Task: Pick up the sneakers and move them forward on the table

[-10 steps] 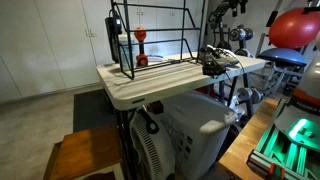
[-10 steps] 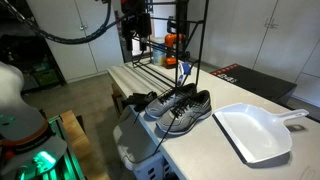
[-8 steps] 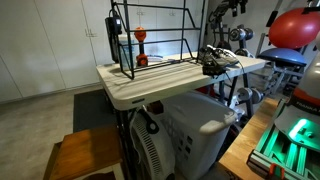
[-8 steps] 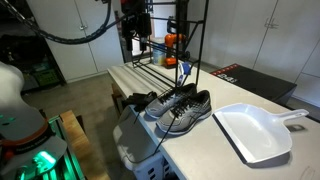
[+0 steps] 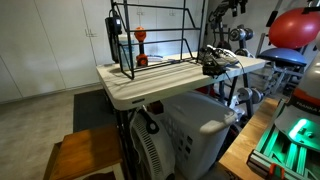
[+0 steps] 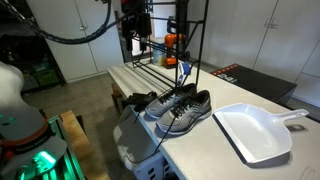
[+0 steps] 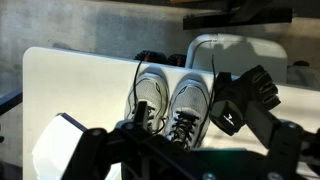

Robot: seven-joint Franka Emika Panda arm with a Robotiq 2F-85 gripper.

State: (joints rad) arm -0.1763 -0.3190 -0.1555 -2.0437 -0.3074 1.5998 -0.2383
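Note:
The pair of sneakers lies side by side near the edge of the off-white table. They are grey-dark with black laces. In an exterior view they are a small dark shape at the table's far end. The wrist view looks down on them, laces toward the camera. My gripper is open, with its black fingers high above the table. In an exterior view it is the dark shape high above the table.
A white dustpan lies on the table beside the sneakers. A black wire rack with an orange object stands at the other end. A wooden stool and a red ball stand off the table.

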